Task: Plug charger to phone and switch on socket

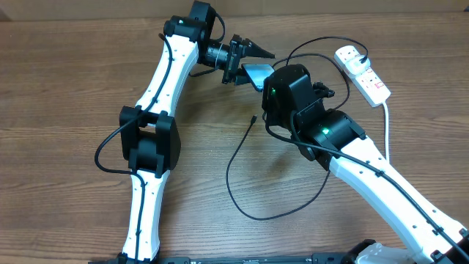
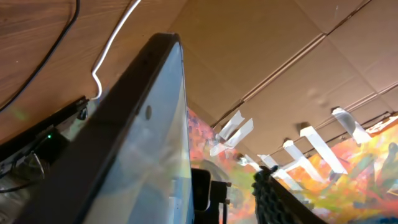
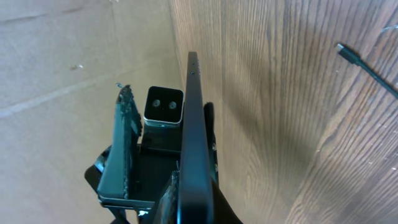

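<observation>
At upper centre the phone (image 1: 258, 73) is pinched by the right gripper (image 3: 189, 200); fingers of the left gripper (image 1: 255, 61) are spread around it.

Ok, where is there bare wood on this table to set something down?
Widest free patch: wooden table left of the white left arm, out to the edge. A smaller one lies right of the white oblong power strip. Crowded: the middle, where the thin black cable loops, and top centre, where the right arm holds the slim blue-screened phone.
</observation>
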Robot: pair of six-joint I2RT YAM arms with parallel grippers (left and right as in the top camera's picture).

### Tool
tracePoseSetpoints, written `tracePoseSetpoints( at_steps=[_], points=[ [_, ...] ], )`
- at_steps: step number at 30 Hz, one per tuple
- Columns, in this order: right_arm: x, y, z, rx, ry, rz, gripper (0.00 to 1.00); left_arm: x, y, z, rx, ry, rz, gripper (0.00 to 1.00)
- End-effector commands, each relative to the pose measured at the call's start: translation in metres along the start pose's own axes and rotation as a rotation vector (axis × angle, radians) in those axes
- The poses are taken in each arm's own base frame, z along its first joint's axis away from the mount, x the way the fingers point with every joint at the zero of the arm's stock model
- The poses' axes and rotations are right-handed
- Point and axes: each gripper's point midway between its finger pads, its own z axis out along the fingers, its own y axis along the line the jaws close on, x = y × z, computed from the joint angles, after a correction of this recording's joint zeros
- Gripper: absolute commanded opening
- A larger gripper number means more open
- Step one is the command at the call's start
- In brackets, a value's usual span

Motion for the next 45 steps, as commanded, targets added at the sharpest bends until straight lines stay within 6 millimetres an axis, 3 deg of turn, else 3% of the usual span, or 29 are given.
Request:
tracePoseSetpoints(
  at_steps=[1,7,11,14,19,24,27,28,30,32,36,39,43,45],
  points=[
    [0.011,0.022,-0.019,-0.060,0.058,0.105,0.10,0.009,-0.012,-0.004,0.019,0.010,0.030,0.40],
    [0.012,0.022,-0.019,-0.059,0.059,0.115,0.04,0.009,-0.012,-0.004,0.019,0.010,0.030,0.26],
    [0.012,0.021,-0.020,-0.059,0.060,0.114,0.06,0.009,-0.012,-0.004,0.019,0.010,0.030,0.16],
    [0.012,0.021,-0.020,-0.059,0.060,0.100,0.18,0.009,-0.012,-0.004,0.019,0.010,0.030,0.04],
    [0.015,0.028,-0.020,-0.093,0.063,-0.130,0.46,0.009,-0.012,-0.004,0.019,0.009,0.033,0.04],
    [0.023,0.042,-0.035,-0.166,0.087,-0.496,0.87,-0.006,-0.011,-0.008,-0.012,-0.062,0.151,0.04],
    [0.033,0.056,-0.065,-0.264,0.121,-0.772,0.97,-0.021,-0.012,-0.021,-0.039,-0.132,0.362,0.04],
    [0.034,0.062,-0.084,-0.314,0.110,-0.921,0.97,-0.025,-0.013,-0.032,-0.042,-0.147,0.554,0.04],
    [0.039,0.063,-0.100,-0.360,0.130,-1.100,1.00,-0.027,-0.007,-0.042,-0.067,-0.171,0.607,0.04],
    [0.039,0.058,-0.106,-0.354,0.153,-1.173,1.00,-0.030,0.001,-0.051,-0.121,-0.209,0.621,0.04],
    [0.027,0.042,-0.103,-0.228,0.236,-1.226,1.00,-0.024,0.019,-0.070,-0.341,-0.312,0.702,0.04],
    [0.013,0.035,-0.093,-0.104,0.320,-1.258,1.00,-0.010,0.020,-0.091,-0.545,-0.430,0.758,0.04],
    [-0.011,0.031,-0.074,0.075,0.367,-1.217,1.00,0.012,0.015,-0.143,-0.841,-0.720,0.708,0.04],
    [-0.009,0.034,-0.067,0.071,0.410,-1.192,1.00,0.024,0.015,-0.175,-0.952,-0.885,0.621,0.04]
  ],
)
